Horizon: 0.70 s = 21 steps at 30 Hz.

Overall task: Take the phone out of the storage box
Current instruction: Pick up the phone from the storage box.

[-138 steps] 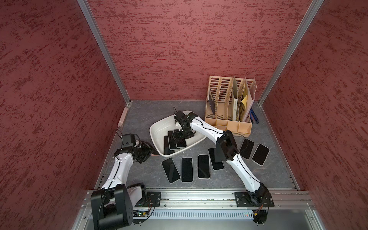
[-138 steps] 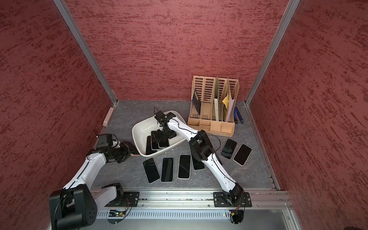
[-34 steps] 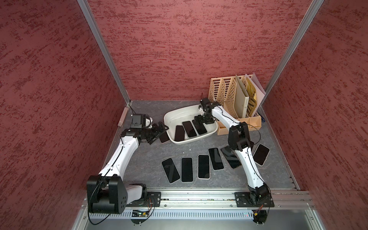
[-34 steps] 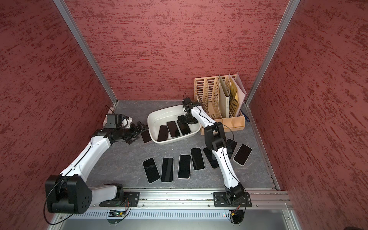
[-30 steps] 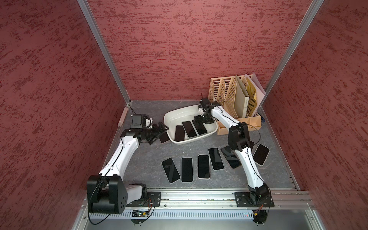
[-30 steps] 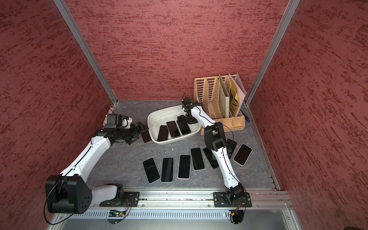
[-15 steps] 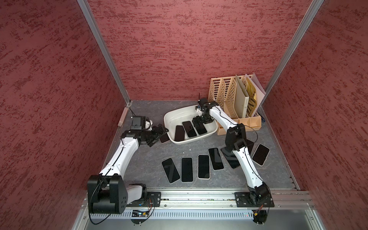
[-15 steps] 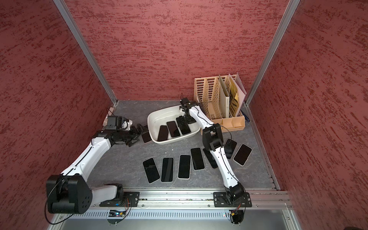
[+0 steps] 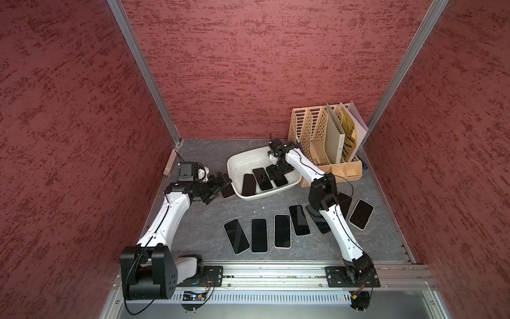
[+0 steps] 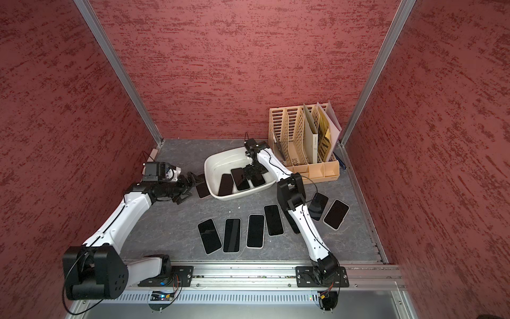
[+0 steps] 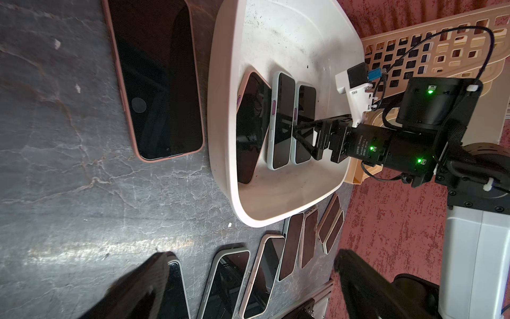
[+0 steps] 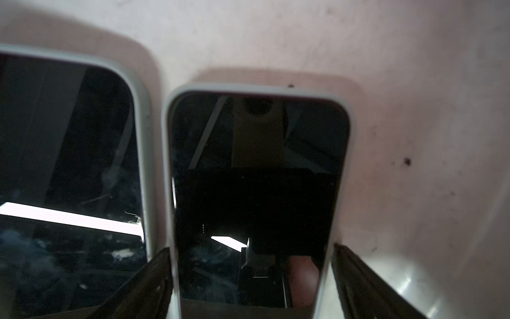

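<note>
1. The phone (image 9: 281, 181) lies flat with its dark screen up inside the storage box (image 9: 247, 161). In a top view, with 12 o'clock at the back wall, it is on the box's 3 o'clock side.
2. Two more phones (image 9: 262, 179) lie just beside it in the box, toward 9 o'clock.
3. The right gripper (image 9: 277, 172) reaches down into the box, right over the phone. In the right wrist view its two dark fingers (image 12: 143, 290) stand one at each long edge of the phone (image 12: 254, 193), very close to it. It is not clear whether the claw is squeezing the phone or only sits next to it.
4. The box sits on the grey table (image 9: 204, 221), near the back wall.
5. A beige file organizer (image 9: 317, 138) stands just beside the box, at about 2 o'clock.
6. One pink-edged phone (image 9: 227, 190) lies on the table just beside the box's rim, at 9 o'clock.
7. The left gripper (image 9: 220, 183) is near that phone, also at 9 o'clock from the box. Its claw is wide and has nothing in it.
8. A row of phones (image 9: 259, 234) lies on the table from about 6 to 4 o'clock from the box, screens up. The right arm crosses over part of the row.
</note>
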### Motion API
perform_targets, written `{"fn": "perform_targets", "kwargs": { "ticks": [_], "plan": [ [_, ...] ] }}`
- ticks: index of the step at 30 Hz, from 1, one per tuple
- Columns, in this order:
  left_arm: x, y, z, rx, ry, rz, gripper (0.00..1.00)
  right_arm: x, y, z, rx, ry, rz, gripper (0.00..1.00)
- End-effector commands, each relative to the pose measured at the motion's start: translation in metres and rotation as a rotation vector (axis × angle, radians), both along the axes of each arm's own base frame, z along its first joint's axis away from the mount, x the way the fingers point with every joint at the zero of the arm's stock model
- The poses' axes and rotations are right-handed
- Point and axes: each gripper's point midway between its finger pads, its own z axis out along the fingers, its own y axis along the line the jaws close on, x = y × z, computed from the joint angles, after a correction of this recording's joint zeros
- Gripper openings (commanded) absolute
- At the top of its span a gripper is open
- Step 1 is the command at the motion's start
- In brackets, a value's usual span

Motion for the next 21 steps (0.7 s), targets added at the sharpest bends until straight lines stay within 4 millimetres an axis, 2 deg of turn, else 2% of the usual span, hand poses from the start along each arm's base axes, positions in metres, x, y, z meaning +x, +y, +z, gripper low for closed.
{"fn": "perform_targets", "kwargs": {
  "ticks": [1,4,6,8,12,15,18,21],
  "plan": [
    [-0.003,-0.001,0.007,-0.011,-0.018,-0.01,1.0,-0.07,-0.026,-0.074,-0.193,0.301,0.033,0.88],
    [-0.004,-0.002,0.007,-0.013,-0.017,-0.017,1.0,-0.068,-0.013,-0.074,-0.173,0.274,0.057,0.87],
    [-0.005,-0.004,0.007,-0.02,-0.02,-0.029,1.0,-0.067,-0.006,-0.076,-0.16,0.267,0.061,0.95],
    [-0.007,-0.011,0.009,-0.025,-0.023,-0.059,1.0,-0.067,-0.006,-0.076,-0.161,0.27,0.056,0.96],
    [-0.009,-0.018,0.014,-0.011,-0.034,-0.101,1.0,-0.068,-0.005,-0.075,-0.156,0.274,0.056,0.86],
    [-0.008,-0.019,0.016,-0.012,-0.038,-0.101,1.0,-0.07,-0.008,-0.073,-0.171,0.276,0.051,0.64],
    [-0.006,-0.02,0.017,-0.019,-0.043,-0.099,1.0,-0.068,-0.011,-0.067,-0.185,0.259,0.041,0.63],
    [-0.006,-0.02,0.019,-0.019,-0.049,-0.101,1.0,-0.058,-0.008,-0.05,-0.138,0.208,-0.003,0.62]
  ]
}}
